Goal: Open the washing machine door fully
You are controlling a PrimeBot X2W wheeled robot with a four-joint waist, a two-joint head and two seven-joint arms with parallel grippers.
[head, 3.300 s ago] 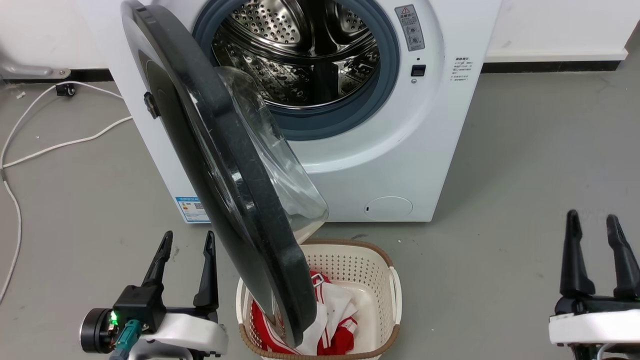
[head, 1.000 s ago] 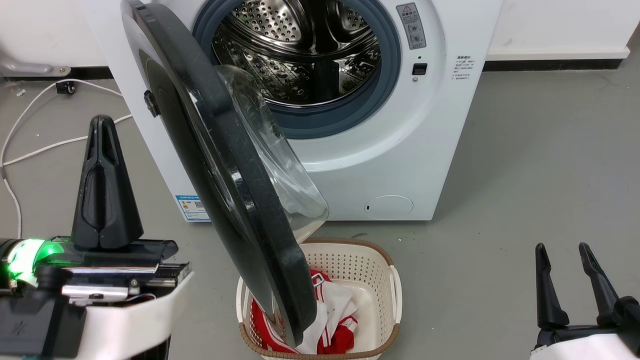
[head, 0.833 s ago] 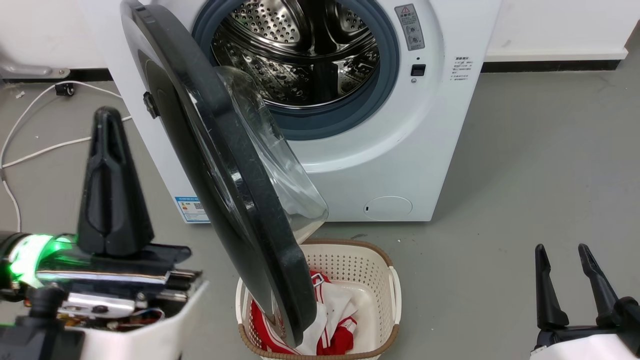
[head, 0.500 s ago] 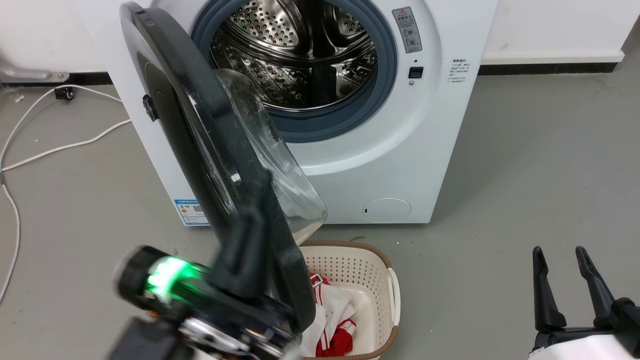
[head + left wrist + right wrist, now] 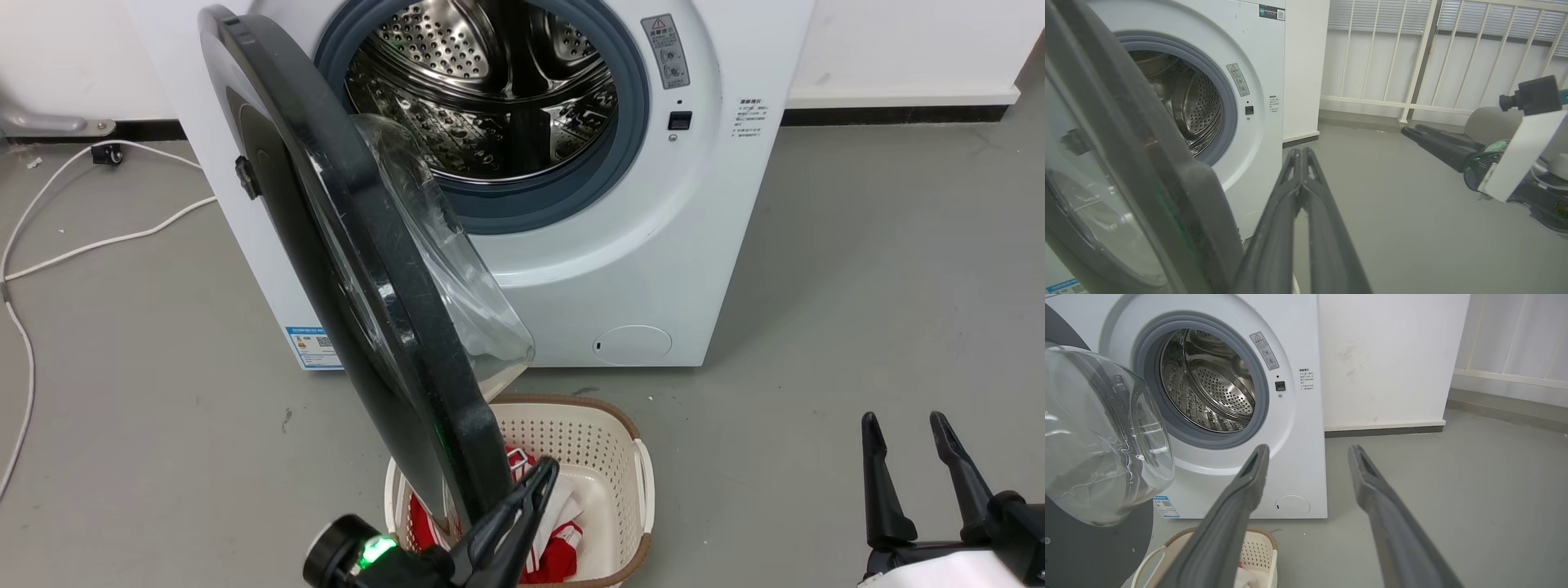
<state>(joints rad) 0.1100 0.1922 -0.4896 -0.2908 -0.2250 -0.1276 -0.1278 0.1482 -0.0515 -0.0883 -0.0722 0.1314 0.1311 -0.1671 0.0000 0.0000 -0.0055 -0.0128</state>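
The white washing machine (image 5: 653, 269) stands ahead with its steel drum (image 5: 482, 90) exposed. Its door (image 5: 359, 269), a glossy black disc with a clear glass bowl (image 5: 457, 278), hangs partly swung out to the left, edge-on to the head view. My left gripper (image 5: 545, 472) is shut and empty at the bottom of the head view, its tip just right of the door's lower rim, over the basket. In the left wrist view the door (image 5: 1126, 171) fills the left side beside my shut fingers (image 5: 1302, 192). My right gripper (image 5: 898, 429) stands open at the lower right, away from the machine.
A cream perforated laundry basket (image 5: 629, 457) with red and white cloth (image 5: 563, 531) sits on the floor under the door's lower edge. White cables (image 5: 98, 237) trail over the grey floor at the left. A white wall and railing (image 5: 1433, 61) stand to the right of the machine.
My left gripper rose at the left of the door, then swung down and right; it is now low, at the door's lower rim. The door has barely moved. The right gripper sank slightly.
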